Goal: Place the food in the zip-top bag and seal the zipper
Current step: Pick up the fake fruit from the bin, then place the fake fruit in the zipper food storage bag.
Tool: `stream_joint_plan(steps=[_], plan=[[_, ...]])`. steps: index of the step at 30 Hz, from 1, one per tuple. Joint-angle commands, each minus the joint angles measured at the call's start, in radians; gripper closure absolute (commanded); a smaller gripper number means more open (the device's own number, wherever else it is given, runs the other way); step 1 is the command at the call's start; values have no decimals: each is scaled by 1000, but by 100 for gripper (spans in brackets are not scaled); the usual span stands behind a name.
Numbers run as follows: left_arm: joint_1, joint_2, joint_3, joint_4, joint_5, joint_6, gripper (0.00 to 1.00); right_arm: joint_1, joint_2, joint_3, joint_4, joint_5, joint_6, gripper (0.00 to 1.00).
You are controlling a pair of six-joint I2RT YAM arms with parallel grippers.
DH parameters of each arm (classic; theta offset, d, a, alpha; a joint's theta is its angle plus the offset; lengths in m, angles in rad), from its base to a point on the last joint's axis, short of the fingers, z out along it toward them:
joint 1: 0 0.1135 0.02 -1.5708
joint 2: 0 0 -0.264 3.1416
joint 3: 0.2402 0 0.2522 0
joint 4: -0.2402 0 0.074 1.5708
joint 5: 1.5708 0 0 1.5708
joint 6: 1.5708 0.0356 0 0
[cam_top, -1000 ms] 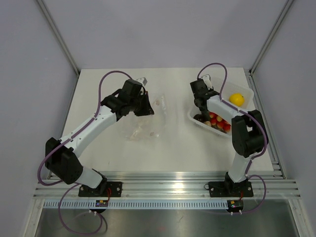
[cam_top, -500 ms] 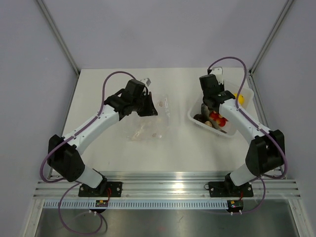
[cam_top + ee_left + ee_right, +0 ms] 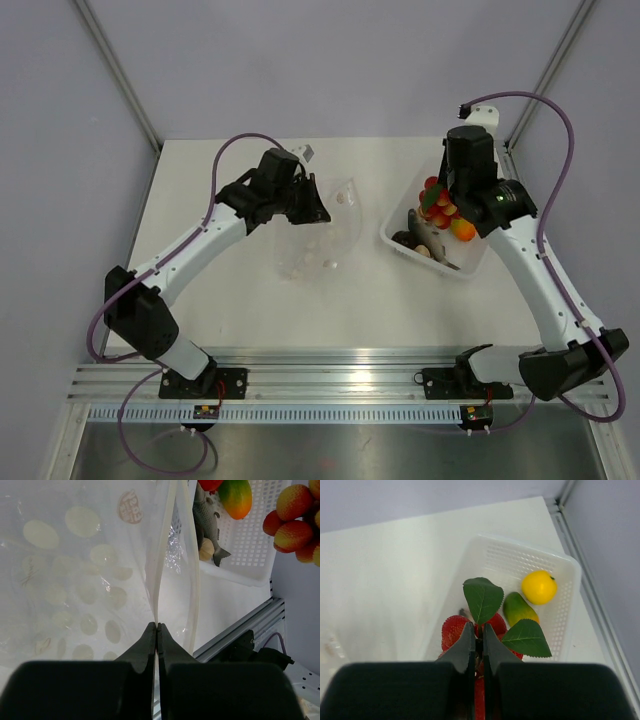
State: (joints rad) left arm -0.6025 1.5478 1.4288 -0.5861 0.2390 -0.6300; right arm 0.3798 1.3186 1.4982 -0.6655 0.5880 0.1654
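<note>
The left hand (image 3: 156,627) is pinched shut on the zipper (image 3: 162,555), holding the zip-top bag (image 3: 322,232) up over the counter (image 3: 200,170), mouth gaping a little. Whether its lower end touches the surface is hard to tell.

The right hand (image 3: 479,634) is clamped on the stem of a leafy bunch of red fruits (image 3: 454,631), most of it hidden under the fingers, above the white basket (image 3: 520,555). A yellow ball (image 3: 538,586), a green-orange piece (image 3: 519,611) and a toy fish (image 3: 205,520) (partly cut off) lie in the basket.
</note>
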Motion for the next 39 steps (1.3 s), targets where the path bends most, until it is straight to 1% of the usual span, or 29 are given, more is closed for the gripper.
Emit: stream_joint_plan(steps=[1,7,15,22,29,31,39], plan=[[-5,9,51,34,40,-11,100,8,-59,100,-6,-173,75,100],[-5,21,67,35,48,-20,100,33,-81,169,21,-368,195,100],[-5,32,85,34,52,-27,100,70,-79,143,121,-527,315,100],[-5,28,90,37,71,-34,100,83,-81,71,205,-579,405,100],[-5,14,97,40,88,-40,100,84,-81,-27,287,-585,479,100],[-5,11,101,42,91,-43,100,84,-79,-47,314,-614,502,100],[-5,17,108,48,103,-53,100,84,-79,-104,363,-619,543,100]])
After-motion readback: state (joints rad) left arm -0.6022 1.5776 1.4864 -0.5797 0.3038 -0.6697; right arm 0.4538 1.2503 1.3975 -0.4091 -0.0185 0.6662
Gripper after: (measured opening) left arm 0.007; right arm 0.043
